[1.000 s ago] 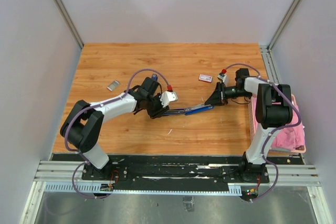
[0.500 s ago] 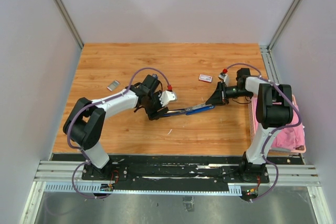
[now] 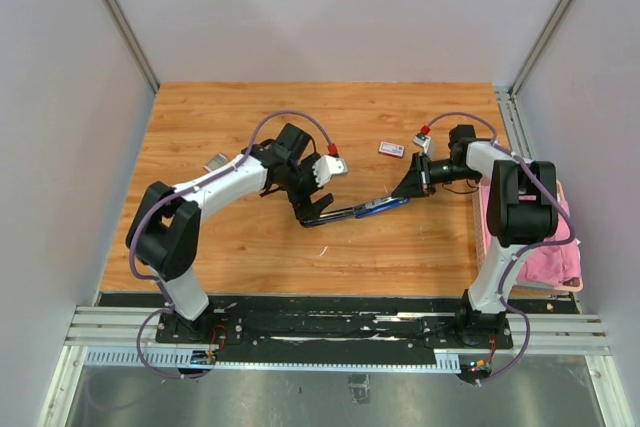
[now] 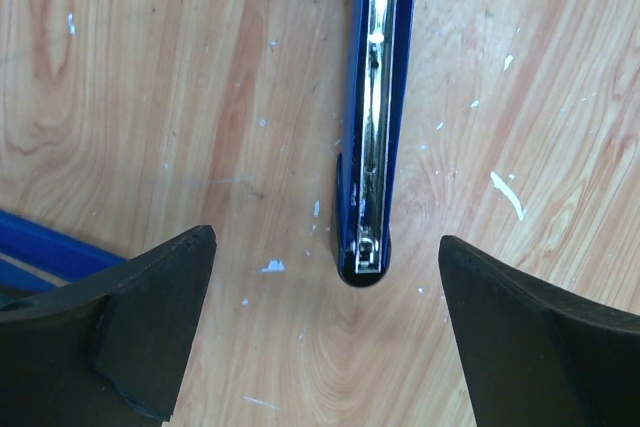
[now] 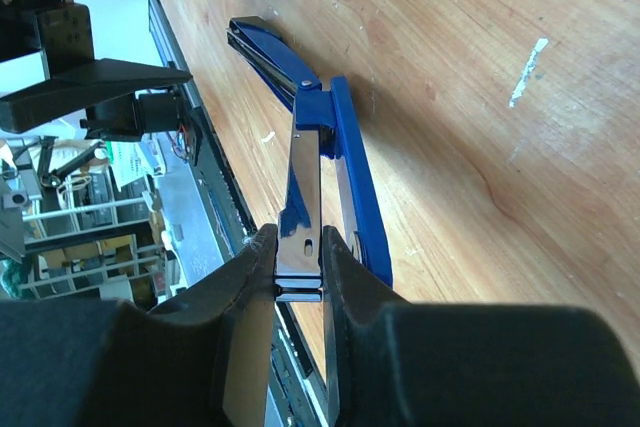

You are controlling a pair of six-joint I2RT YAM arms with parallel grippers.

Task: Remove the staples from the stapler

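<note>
Stapler (image 4: 365,147) tip between spread left end effector (image 4: 325,247) fingers (image 4: 150,317), untouched.

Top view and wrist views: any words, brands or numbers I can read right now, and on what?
No text can be read.
On the small white box: a red marking, too small to read.
On the stapler: no lettering shows in either wrist view.
</note>
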